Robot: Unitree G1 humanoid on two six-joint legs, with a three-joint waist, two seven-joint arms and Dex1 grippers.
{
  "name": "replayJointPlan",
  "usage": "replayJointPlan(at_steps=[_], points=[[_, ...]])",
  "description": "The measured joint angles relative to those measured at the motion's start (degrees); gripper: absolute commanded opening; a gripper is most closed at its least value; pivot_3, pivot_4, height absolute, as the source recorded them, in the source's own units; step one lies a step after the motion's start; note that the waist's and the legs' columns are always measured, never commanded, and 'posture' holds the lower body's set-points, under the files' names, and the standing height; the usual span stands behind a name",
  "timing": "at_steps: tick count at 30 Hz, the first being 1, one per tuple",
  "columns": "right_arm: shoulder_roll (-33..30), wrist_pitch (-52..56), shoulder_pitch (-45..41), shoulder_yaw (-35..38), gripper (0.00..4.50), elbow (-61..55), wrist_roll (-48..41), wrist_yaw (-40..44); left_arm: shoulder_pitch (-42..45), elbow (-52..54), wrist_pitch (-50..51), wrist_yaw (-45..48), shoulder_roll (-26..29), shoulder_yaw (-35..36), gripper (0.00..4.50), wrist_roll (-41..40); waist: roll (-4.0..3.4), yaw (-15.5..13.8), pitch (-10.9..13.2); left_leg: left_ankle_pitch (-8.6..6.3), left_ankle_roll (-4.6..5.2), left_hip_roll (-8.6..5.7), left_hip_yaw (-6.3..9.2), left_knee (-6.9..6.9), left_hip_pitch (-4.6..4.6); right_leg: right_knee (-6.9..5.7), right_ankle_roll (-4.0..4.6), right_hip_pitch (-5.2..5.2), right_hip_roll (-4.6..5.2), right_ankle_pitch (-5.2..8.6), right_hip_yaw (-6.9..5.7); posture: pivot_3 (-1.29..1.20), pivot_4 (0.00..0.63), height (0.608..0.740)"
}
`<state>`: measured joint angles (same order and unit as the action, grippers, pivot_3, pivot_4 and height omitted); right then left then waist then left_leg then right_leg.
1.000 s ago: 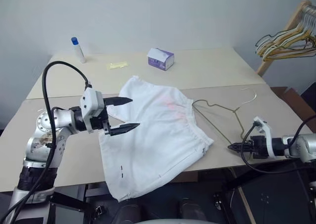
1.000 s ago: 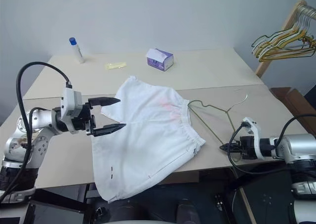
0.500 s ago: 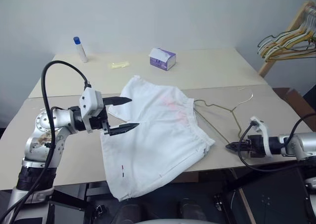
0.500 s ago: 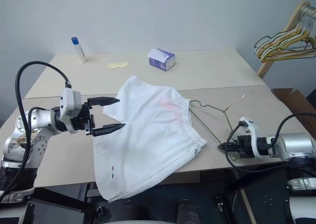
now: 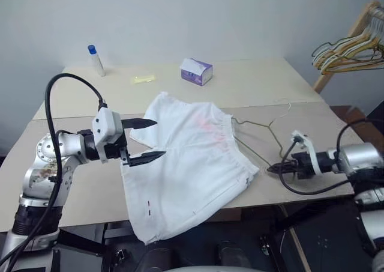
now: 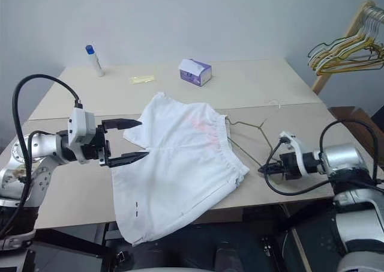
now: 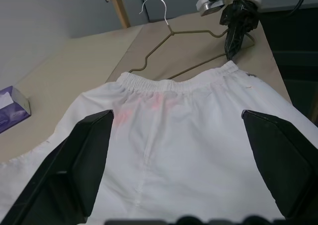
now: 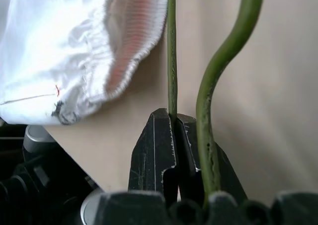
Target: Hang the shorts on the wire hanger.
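The shorts (image 5: 189, 164) lay spread on the near table (image 5: 78, 188), white cloth with a faint pink patch near the elastic waistband, which faced right. One leg hung over the near edge of the table, with a tiny dark mark close to its hem. The wire hanger (image 5: 258, 141) lay flat on the table just right of the waistband, its hook curving toward the far right; one of its thin arms ran close along the waistband, and whether it touched the cloth could not be told.

The left gripper (image 5: 144, 141) hovered above the left part of the shorts, its two black fingers spread wide with nothing between them; in the left wrist view the fingers (image 7: 74, 165) framed the cloth without pinching it. The right gripper (image 5: 273, 168) sat low at the near right edge of the table, pointing left toward the shorts, its fingers pressed together on the wire hanger. The right wrist view showed the thin wire (image 8: 172, 51) running straight into the closed fingertips (image 8: 159, 145), with the gathered waistband just beside it and another green stretch of the hanger curving past.

On the far table stood a purple box (image 5: 196, 71), a white bottle with a blue cap (image 5: 95, 60) and a small yellow packet (image 5: 143, 78). At the far right a bunch of hangers (image 5: 351, 47) hung on a wooden rack (image 5: 354, 26)
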<state>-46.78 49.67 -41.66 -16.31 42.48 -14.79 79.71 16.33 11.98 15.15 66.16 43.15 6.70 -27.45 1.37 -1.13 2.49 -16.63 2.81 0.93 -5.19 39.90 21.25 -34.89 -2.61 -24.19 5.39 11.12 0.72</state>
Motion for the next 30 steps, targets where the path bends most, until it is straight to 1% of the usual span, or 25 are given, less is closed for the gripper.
replayJointPlan(at_steps=[5,9,12,15,21,25,30], points=[[2.87,-4.28,-3.7,-2.15,0.0,8.96,4.27,2.56,-2.78,2.63,0.2,-0.99,0.89,2.14,4.46,-1.07,-0.03,-1.4,0.02,0.01,-0.02,0.01,-0.01,-0.01,0.02,-0.02,0.0,-0.04,0.01,0.0,-0.01,0.2,0.023,0.74],[4.96,-5.77,-6.91,-1.84,0.0,13.72,6.41,2.43,-4.01,3.98,0.26,-1.88,1.21,2.64,4.46,-1.79,-0.03,-1.98,0.02,0.02,-0.05,0.02,0.0,-0.02,-0.03,-0.08,0.03,-0.02,0.0,-0.01,-0.05,0.2,0.025,0.74],[6.49,-5.79,-7.58,-0.75,0.0,15.4,6.91,2.13,-4.04,4.74,0.37,-2.46,1.25,2.63,4.46,-1.91,-0.04,-2.51,0.02,0.02,-0.05,0.01,0.01,-0.04,-0.02,-0.06,0.03,-0.03,0.0,-0.01,-0.05,0.2,0.023,0.74],[6.96,-6.0,-7.59,0.24,0.0,15.54,7.38,1.74,-4.04,4.88,0.69,-2.65,1.35,2.63,4.46,-1.93,-0.04,-2.71,0.02,0.02,-0.06,0.01,0.0,-0.04,0.01,-0.04,0.03,-0.03,0.0,-0.02,-0.06,0.19,0.022,0.74],[6.53,-5.7,-7.58,4.48,0.0,15.35,7.69,-3.07,-3.87,4.85,1.06,-2.6,1.37,2.5,4.46,-1.92,-0.06,-2.69,0.03,0.04,-0.08,0.01,-0.02,-0.07,0.02,-0.04,0.04,-0.05,0.01,-0.01,-0.09,0.15,0.021,0.74],[4.85,-5.37,-7.4,6.64,0.0,11.47,7.63,-4.18,-2.66,4.11,1.02,-2.29,1.22,1.5,4.46,-1.91,-0.09,-2.56,0.05,0.03,-0.08,0.01,-0.02,-0.06,0.05,-0.03,0.03,-0.07,0.01,-0.01,-0.08,0.12,0.02,0.74],[4.72,-5.65,-6.02,7.79,0.0,5.31,7.73,-6.42,0.53,1.25,0.01,-1.18,0.68,-0.52,4.46,-1.71,-0.09,-1.92,0.05,0.04,-0.09,0.0,-0.04,-0.06,0.05,-0.04,0.03,-0.07,0.01,-0.01,-0.09,0.11,0.018,0.74]])
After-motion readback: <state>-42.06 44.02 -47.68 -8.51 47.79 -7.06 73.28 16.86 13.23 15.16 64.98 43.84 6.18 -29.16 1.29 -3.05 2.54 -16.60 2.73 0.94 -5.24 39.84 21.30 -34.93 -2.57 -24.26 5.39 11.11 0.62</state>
